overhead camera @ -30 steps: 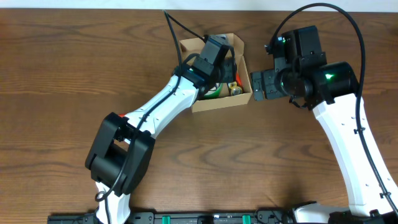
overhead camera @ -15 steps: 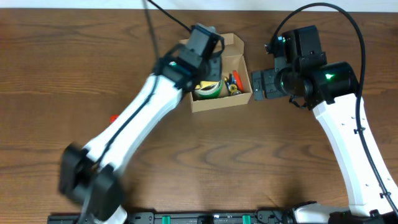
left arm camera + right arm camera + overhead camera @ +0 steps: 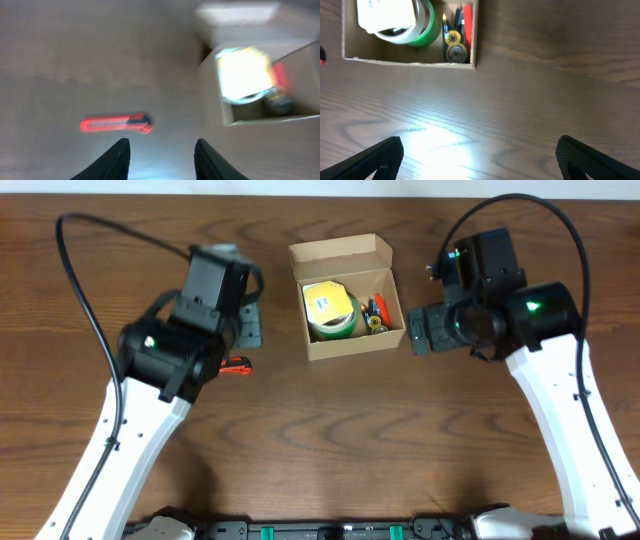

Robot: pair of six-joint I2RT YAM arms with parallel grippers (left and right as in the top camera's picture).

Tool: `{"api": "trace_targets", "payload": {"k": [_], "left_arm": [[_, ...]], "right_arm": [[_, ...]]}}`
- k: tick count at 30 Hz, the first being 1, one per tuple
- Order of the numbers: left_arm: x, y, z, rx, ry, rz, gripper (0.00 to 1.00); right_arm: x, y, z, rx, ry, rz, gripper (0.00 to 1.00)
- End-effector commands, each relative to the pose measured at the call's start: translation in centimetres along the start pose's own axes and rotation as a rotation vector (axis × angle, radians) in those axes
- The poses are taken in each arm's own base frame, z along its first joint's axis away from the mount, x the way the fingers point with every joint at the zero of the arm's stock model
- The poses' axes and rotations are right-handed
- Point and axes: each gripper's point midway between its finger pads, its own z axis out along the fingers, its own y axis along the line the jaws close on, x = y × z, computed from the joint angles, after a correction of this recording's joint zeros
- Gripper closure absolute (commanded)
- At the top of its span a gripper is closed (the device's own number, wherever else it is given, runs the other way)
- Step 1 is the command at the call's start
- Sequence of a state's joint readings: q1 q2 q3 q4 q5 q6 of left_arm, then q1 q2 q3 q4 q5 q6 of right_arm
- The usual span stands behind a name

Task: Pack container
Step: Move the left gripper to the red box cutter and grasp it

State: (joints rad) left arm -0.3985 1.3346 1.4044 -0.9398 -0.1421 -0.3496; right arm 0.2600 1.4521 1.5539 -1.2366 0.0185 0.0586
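Note:
The container (image 3: 352,346) is an open tan cardboard box at the back middle, its flap lid standing at the far side. Inside lie a green tape roll with a yellow object on top and several pens and small items (image 3: 378,312). My left gripper (image 3: 250,328) is open and empty, left of the box. A red utility knife (image 3: 235,367) lies on the table just by it, also in the left wrist view (image 3: 116,124), ahead of the jaws (image 3: 162,150). My right gripper (image 3: 418,329) is open and empty, just right of the box.
The right wrist view shows the box wall (image 3: 410,55), the tape roll (image 3: 395,20) and the pens (image 3: 462,20) beyond the wide-open jaws (image 3: 480,152). The left wrist view shows the box (image 3: 260,115) blurred at the right. Brown wooden table all round.
My left arm has come out of the box and swung left, now open over the table by the red knife. The tape roll stays in the box. The right arm barely moved.

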Motion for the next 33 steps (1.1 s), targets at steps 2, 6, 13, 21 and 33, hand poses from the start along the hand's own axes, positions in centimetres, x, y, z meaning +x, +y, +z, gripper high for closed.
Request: {"api": "trace_targets", "payload": {"k": [2, 6, 13, 21, 33], "left_arm": [[4.7, 2.6, 4.1, -0.055, 0.109, -0.050, 0.53], [7.2, 3.3, 6.5, -0.069, 0.157, -0.070, 0.46], [8.4, 3.9, 7.4, -0.099, 0.187, -0.078, 0.28], [8.7, 4.3, 8.3, -0.182, 0.162, -0.715, 0.11], [5.7, 5.0, 8.9, -0.193, 0.012, -0.790, 0.05]], "right_arm": [[0.0, -0.3, -5.4, 0.001, -0.163, -0.008, 0.01], [0.6, -0.4, -7.7, -0.001, -0.227, -0.007, 0.01], [0.8, -0.4, -8.5, -0.003, -0.247, -0.006, 0.01], [0.8, -0.4, -8.4, -0.003, -0.246, -0.006, 0.01], [0.8, -0.4, -8.4, -0.003, -0.246, -0.006, 0.01]]}}
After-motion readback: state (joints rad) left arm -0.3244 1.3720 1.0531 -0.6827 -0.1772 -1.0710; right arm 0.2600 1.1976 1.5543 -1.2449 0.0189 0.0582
